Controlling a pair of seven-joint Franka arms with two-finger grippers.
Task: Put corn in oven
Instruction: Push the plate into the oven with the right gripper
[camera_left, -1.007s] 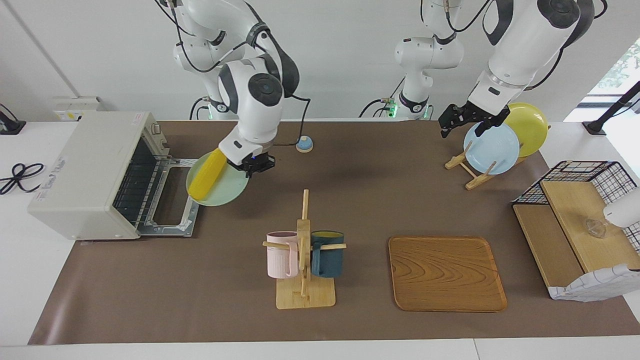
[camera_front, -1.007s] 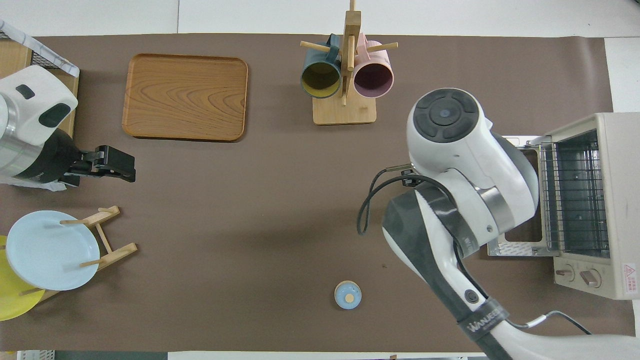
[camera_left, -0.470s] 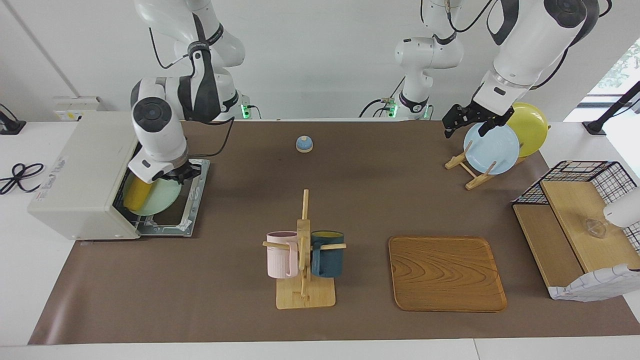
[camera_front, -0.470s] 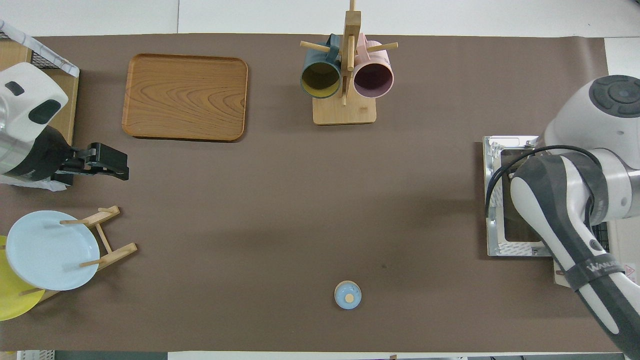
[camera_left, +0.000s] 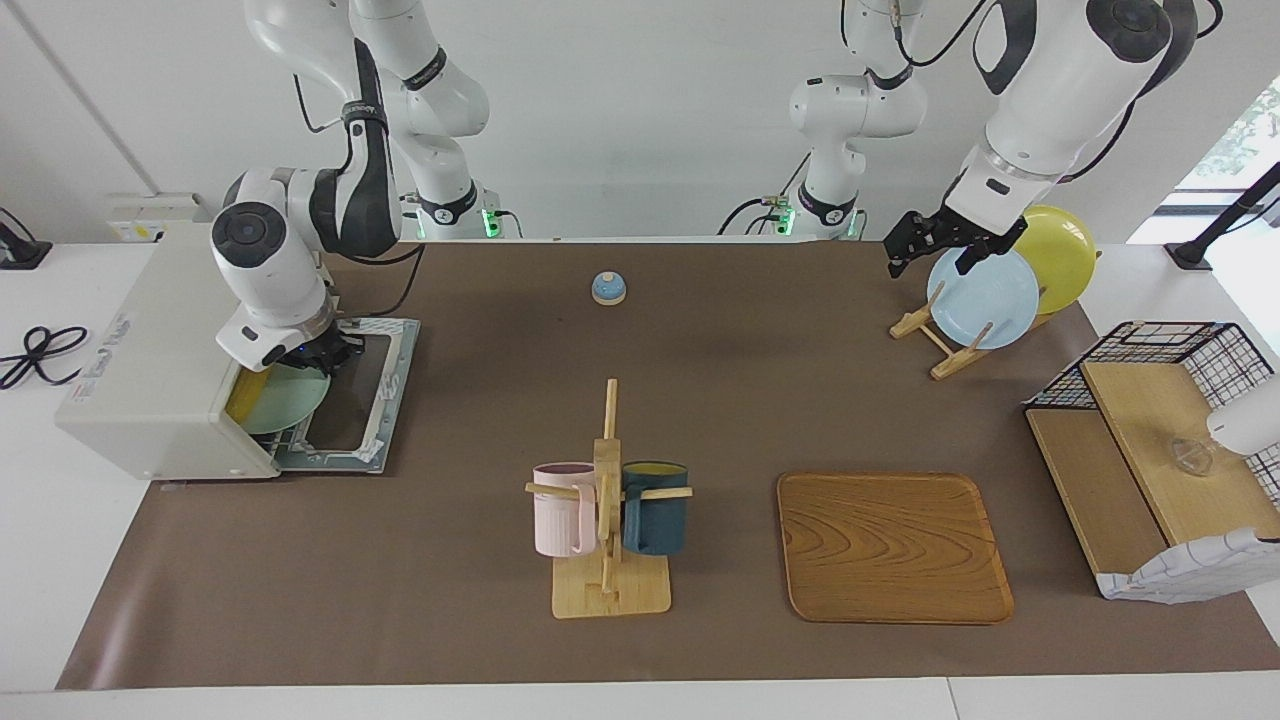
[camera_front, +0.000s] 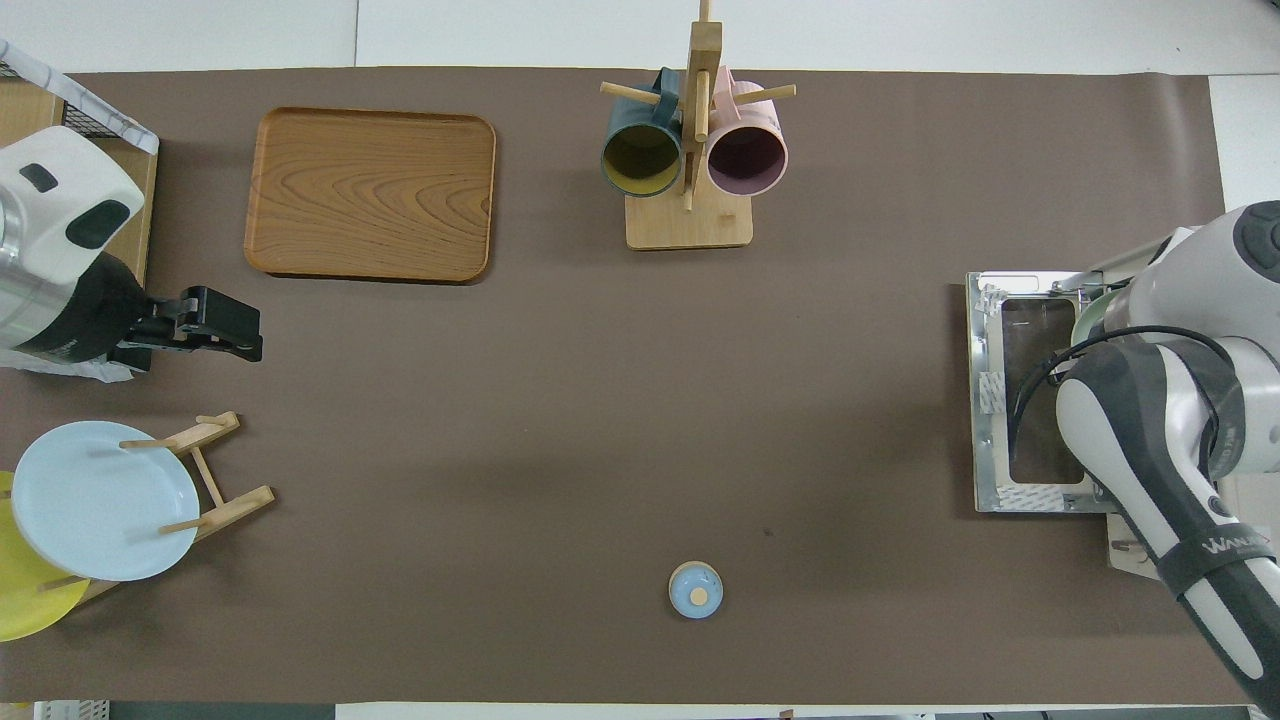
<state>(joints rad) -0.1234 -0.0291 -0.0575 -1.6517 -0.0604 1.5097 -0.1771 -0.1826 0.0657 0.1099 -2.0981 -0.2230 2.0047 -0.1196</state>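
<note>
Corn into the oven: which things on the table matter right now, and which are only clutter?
In the job:
- corn, on the green plate
- oven, door down
- right gripper, shut on the plate's rim at the oven's mouth

Lying about:
- mug stand
- wooden tray
- plate rack
- left gripper, open, waiting over it

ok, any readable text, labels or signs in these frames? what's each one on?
"WANU...": white lettering on the dark band of the right arm, cut off at the frame edge.
Red warning triangle sticker on the oven by its knobs: print beneath too small to read.
Print on the oven's top panel: too blurred to read.
Nothing else legible.
</note>
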